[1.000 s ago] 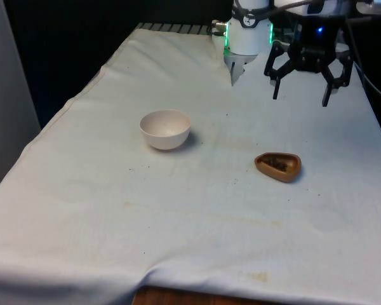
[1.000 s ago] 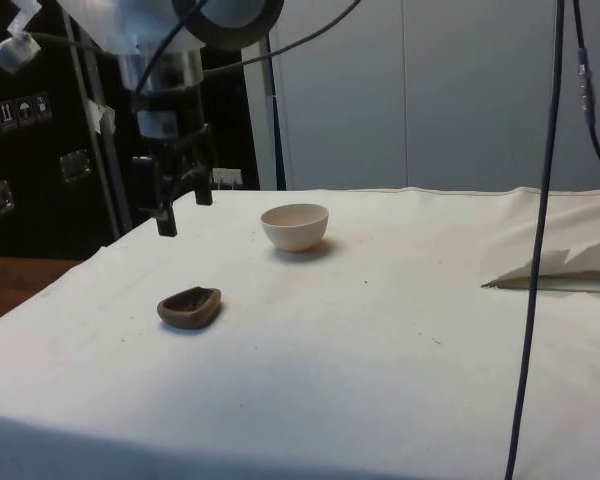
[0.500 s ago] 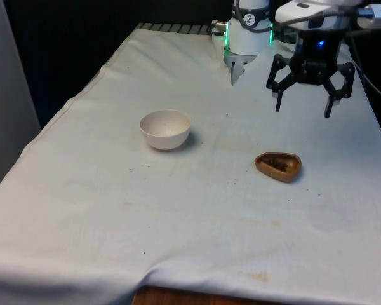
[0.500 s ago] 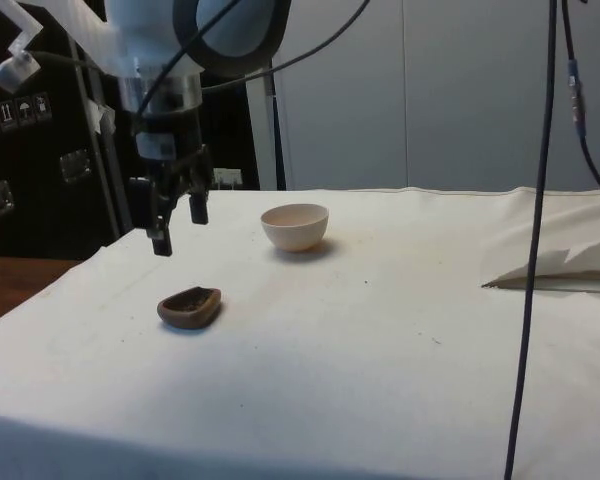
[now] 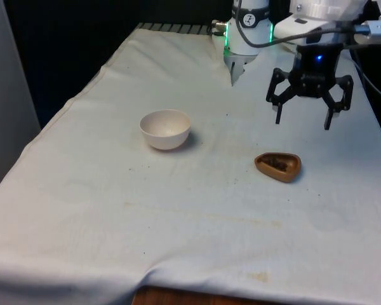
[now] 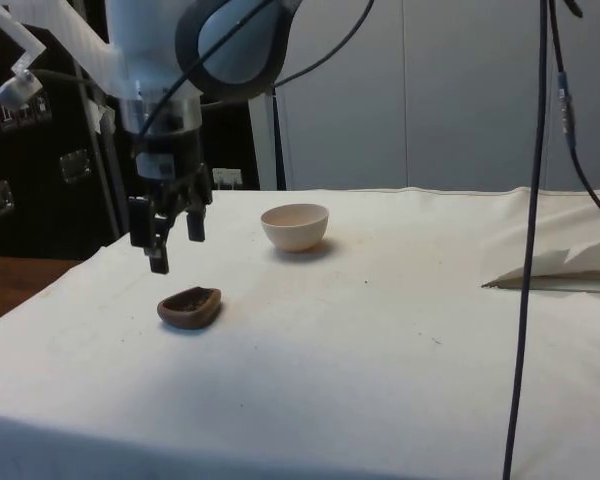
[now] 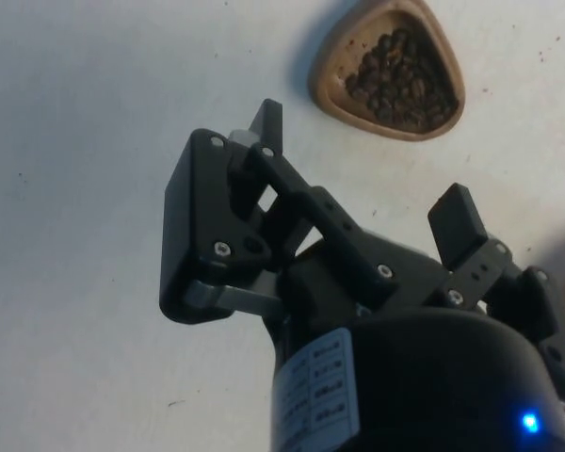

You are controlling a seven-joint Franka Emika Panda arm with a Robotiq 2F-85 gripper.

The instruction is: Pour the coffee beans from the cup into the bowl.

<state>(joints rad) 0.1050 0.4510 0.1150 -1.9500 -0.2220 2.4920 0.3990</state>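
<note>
Brown and teardrop-shaped, the cup (image 5: 278, 166) sits on the white-clothed counter (image 5: 197, 222) with its coffee beans (image 7: 395, 79) still inside, well apart from the pale bowl (image 5: 166, 129), which stands toward the front view's left. The hand (image 5: 308, 113) hangs in the air with its fingers spread wide and nothing between them — above the cup and a little farther back toward the robot. In the front view the cup's long axis runs roughly left to right, the narrow tip pointing left. The grasp is not yet made; I judge the hand must come down and slightly forward to straddle the cup
</note>
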